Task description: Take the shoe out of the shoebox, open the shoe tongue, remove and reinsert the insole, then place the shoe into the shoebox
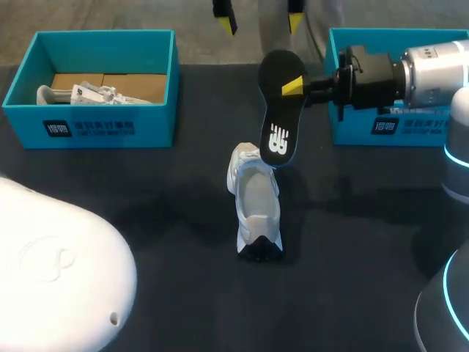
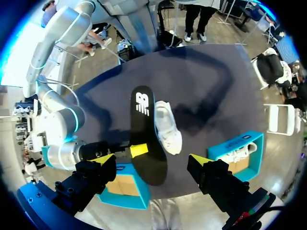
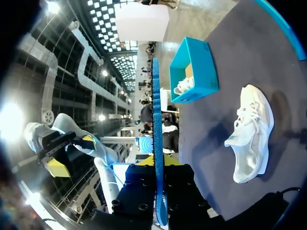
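Observation:
A white shoe (image 1: 256, 205) (image 2: 168, 127) (image 3: 249, 136) stands upright in the middle of the dark table, its opening facing up. My right gripper (image 1: 293, 86) (image 3: 158, 165) is shut on a black insole (image 1: 281, 110) (image 2: 146, 139), which hangs just above the shoe's far end. In the right wrist view the insole (image 3: 156, 120) appears edge-on as a thin blue strip between the fingers. My left gripper (image 1: 260, 18) (image 2: 153, 160) hangs open and empty, high over the table's far edge behind the insole.
A teal shoebox (image 1: 95, 125) (image 3: 196, 72) at the far left holds a second white shoe (image 1: 80, 94) and brown cardboard. Another teal shoebox (image 1: 388, 125) stands at the far right behind my right arm. A large white rounded housing (image 1: 51, 271) fills the near left corner.

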{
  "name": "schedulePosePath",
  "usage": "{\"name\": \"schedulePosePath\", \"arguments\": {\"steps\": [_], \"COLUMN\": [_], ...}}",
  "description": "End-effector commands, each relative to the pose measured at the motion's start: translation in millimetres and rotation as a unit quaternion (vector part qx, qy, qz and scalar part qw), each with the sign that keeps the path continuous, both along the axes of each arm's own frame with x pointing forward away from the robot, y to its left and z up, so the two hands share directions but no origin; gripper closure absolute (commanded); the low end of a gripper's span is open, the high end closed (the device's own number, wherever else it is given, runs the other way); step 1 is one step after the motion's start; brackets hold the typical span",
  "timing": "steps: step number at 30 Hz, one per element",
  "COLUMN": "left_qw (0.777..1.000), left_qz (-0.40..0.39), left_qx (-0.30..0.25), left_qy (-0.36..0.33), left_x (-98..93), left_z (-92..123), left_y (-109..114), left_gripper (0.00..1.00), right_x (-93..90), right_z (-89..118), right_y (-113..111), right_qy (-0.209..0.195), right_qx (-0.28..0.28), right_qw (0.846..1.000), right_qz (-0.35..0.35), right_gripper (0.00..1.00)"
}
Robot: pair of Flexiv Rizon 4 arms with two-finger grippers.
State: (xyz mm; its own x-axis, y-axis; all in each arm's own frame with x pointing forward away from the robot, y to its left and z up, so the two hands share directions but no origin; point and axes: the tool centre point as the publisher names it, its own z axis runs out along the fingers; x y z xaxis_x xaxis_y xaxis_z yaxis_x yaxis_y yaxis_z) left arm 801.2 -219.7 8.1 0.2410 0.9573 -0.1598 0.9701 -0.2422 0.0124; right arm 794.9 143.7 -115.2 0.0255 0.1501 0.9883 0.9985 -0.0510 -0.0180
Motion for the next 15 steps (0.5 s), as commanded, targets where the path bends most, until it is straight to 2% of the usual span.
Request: {"name": "schedulePosePath", "arguments": {"steps": [1, 15], "left_qw": [0.996, 0.997], "left_qz": [0.002, 0.001], "left_qx": [0.084, 0.075], "left_qy": [-0.021, -0.024], "left_x": [0.2, 0.0], "left_z": [2.1, -0.1], "left_y": [-3.1, -9.5], "left_gripper": [0.00, 0.00], "right_x": [-0.6, -2.8], "right_z": [0.9, 3.4], "right_y": [2.8, 2.1], "right_qy": [0.001, 0.001], "right_qx": [-0.002, -0.004], "right_qw": [1.000, 1.000], "right_qz": [-0.001, -0.002], "right_gripper": [1.00, 1.00]}}
